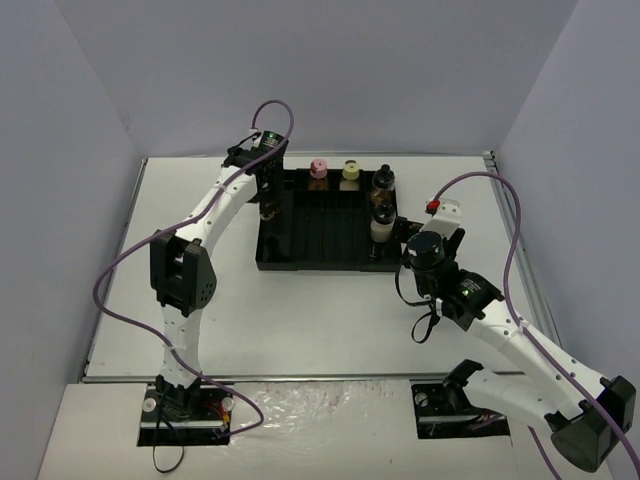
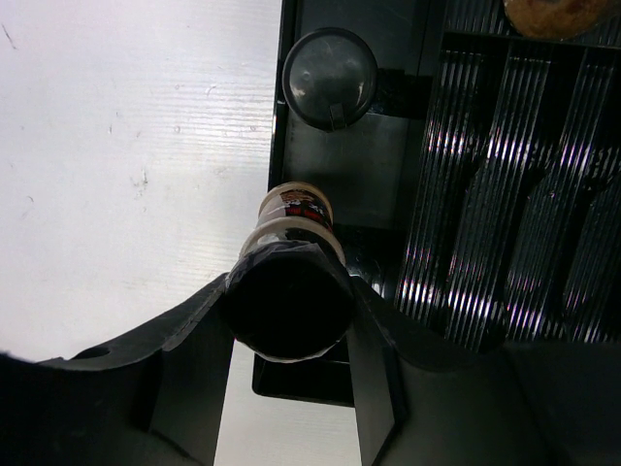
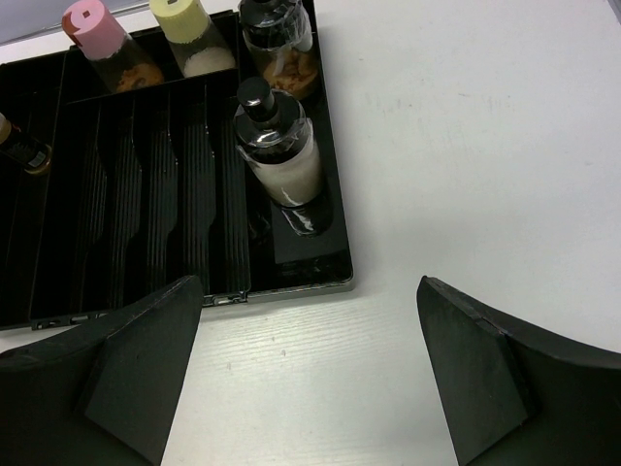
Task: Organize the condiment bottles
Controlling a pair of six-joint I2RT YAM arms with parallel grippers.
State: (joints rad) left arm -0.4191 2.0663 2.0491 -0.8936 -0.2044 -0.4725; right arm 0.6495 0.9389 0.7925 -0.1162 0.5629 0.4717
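My left gripper (image 2: 289,325) is shut on the black cap of a small spice bottle (image 2: 296,216), which hangs upright over the left edge of the black ribbed tray (image 2: 485,243). From above, the left gripper (image 1: 268,205) is at the tray's left wall. A pink-capped bottle (image 3: 97,29), a yellow-capped bottle (image 3: 184,24) and a dark bottle (image 3: 277,44) stand along the tray's back row. A black-capped bottle with white filling (image 3: 279,146) stands in front of the dark one. My right gripper (image 3: 306,379) is open over bare table just off the tray's near right corner.
Another round black cap (image 2: 330,76) stands in the tray's corner compartment beyond the held bottle. The tray (image 1: 325,225) has ribbed slots across its middle. White walls close in the table on the left, back and right. Purple cables loop off both arms.
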